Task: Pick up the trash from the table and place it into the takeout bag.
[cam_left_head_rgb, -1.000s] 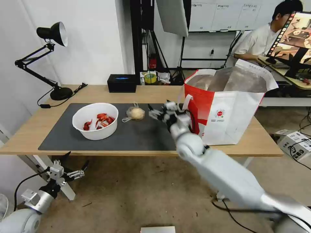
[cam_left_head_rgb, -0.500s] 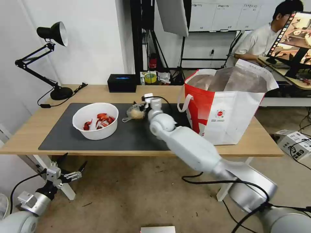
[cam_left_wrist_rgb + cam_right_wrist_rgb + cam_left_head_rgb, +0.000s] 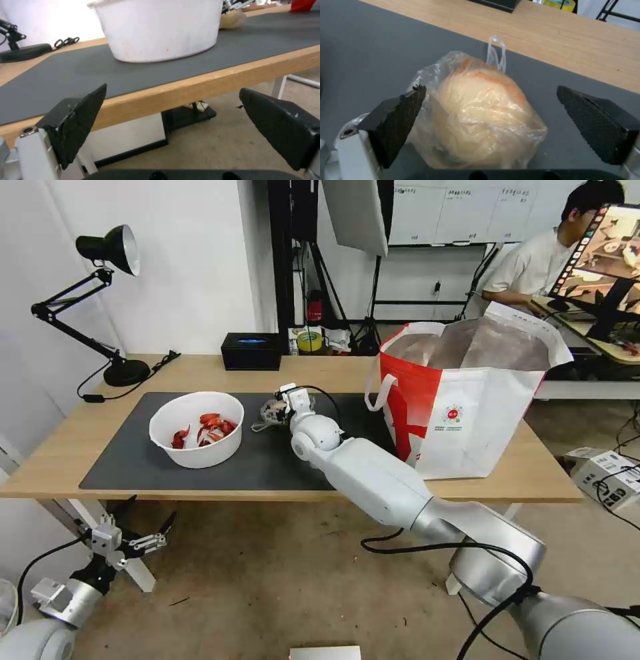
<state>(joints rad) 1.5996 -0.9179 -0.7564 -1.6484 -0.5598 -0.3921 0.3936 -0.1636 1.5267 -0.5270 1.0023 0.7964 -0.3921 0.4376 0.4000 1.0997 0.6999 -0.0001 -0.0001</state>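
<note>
The right gripper (image 3: 490, 100) hangs spread wide over the small knotted clear bag (image 3: 476, 112), one finger (image 3: 395, 120) touching its side, the other well apart. The bag sits on the dark grey mat (image 3: 267, 460) near the table's (image 3: 320, 370) middle; it is a rounded lump with no clear long axis, its knotted loop pointing toward the far edge. Left of it stands the white bowl (image 3: 196, 428) with red shells. Right stands the takeout bag (image 3: 467, 400), its small round red logo too small to read. The left gripper (image 3: 130, 540) idles below the table's near-left edge, fingers apart
</note>
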